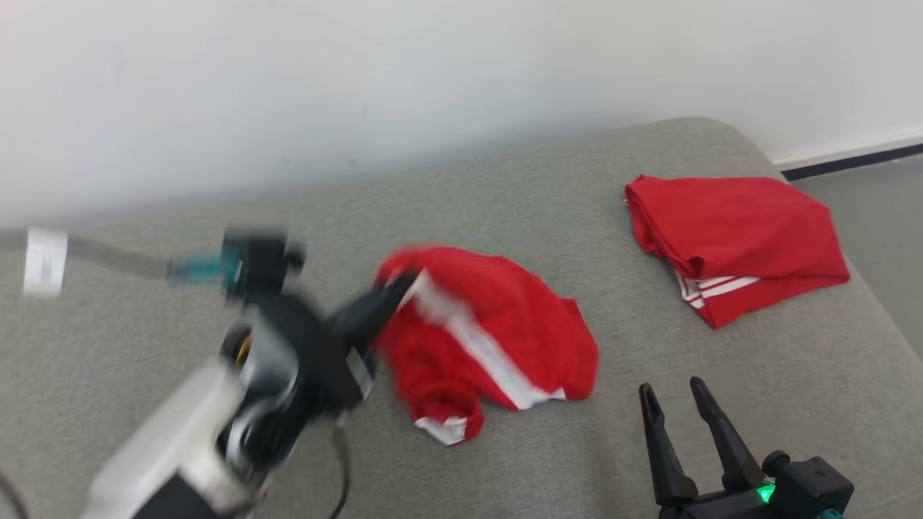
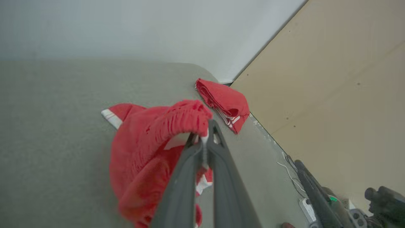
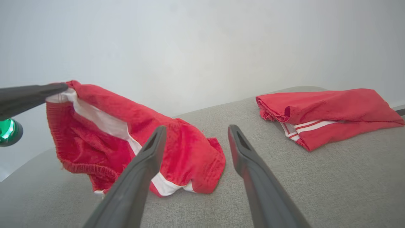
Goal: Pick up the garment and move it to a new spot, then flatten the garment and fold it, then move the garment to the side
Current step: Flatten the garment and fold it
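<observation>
Red shorts (image 1: 497, 339) hang crumpled from my left claw (image 1: 405, 282), pinched on the waistband, hem resting on the grey cushion (image 1: 505, 194). Right claw (image 1: 681, 404) stands spread. I should lift higher and keep well clear of the folded pair (image 1: 735, 238) before setting down.

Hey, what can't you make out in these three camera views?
- Head view: the left gripper and the waistband of the crumpled red white-striped fabric garment are smeared by motion blur.
- Left wrist view: that garment's lower part is hidden behind the dark fingers and cut by the bottom edge.
- Head view: the bottom edge cuts the right gripper at its base.
- Every view: the folded red fabric garment hides its inner layers.
</observation>
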Tool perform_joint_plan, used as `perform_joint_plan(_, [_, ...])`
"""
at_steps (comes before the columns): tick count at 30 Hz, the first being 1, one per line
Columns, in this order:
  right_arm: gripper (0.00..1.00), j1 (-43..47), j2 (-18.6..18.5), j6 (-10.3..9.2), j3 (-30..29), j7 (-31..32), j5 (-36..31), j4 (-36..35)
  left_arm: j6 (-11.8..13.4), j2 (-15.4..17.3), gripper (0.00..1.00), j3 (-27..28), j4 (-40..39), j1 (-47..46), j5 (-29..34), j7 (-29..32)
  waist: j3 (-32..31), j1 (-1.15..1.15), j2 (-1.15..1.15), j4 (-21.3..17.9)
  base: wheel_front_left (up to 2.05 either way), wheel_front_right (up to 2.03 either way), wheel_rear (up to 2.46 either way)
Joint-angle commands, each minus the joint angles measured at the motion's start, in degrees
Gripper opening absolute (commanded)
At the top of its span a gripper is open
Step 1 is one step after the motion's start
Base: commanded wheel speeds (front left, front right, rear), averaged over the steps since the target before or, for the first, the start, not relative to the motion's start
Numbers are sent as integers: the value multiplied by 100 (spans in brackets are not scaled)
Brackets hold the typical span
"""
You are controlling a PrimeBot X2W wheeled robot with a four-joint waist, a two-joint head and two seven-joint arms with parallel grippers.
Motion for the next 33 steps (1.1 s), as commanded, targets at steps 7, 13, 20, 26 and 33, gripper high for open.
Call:
perform_joint_plan(7, [100,158,-160,-13,31,-3,106,84,8,586,0,121,361,1090,-246,-1078,2,1,1,327,0,0,0])
perform_joint_plan(13, [100,182,-253,-13,246,-3,185,289,8,854,0,147,491,1374,-447,-1445,-73,1,1,511,0,0,0])
perform_joint_plan(20, [100,137,-375,-13,442,-3,351,474,8,1146,0,-140,588,1469,-30,-1961,-161,1,1,566,0,0,0])
perform_joint_plan(26, [100,103,-413,-13,569,-3,454,580,8,1199,100,-243,693,1622,444,-2524,-207,1,1,563,0,0,0])
perform_joint_plan(33, [100,-102,-367,-13,832,-3,705,947,724,835,100,811,-42,2482,2287,-2667,-199,1,1,769,0,0,0])
